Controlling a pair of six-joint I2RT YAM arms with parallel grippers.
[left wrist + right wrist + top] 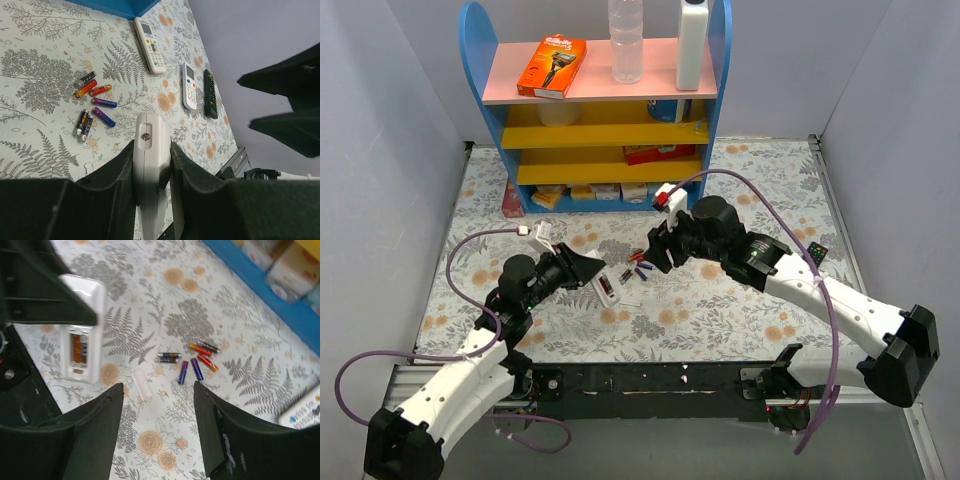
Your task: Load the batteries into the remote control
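Cloth (pixel 740 300) printed with grey ferns and orange flowers covers the table, which is closed in by plain grey walls (pixel 380 120). A blue shelf unit (pixel 600 130) with a pink top and yellow boards stands at the far edge.

The left arm (pixel 460 380) reaches forward and inward from its base. The left gripper (pixel 588 272) is clamped on the long, slim white plastic remote control (pixel 606 287), one dark finger pressing each long side. The right arm (pixel 840 305) bends in from the right. The right gripper (pixel 655 258) hangs over the middle of the cloth, its jaws spread wide and holding nothing.

The remote control's long axis runs across the left gripper's fingers toward the table's front edge. Its open battery bay (pixel 78 350) faces the right wrist camera, with something orange and dark showing inside. The batteries (pixel 640 265), small red, blue and dark cylinder cells, lie loose on the cloth just to the right of the remote, below the right gripper. A short white plastic strip (pixel 141 385) lies flat between them and the remote.
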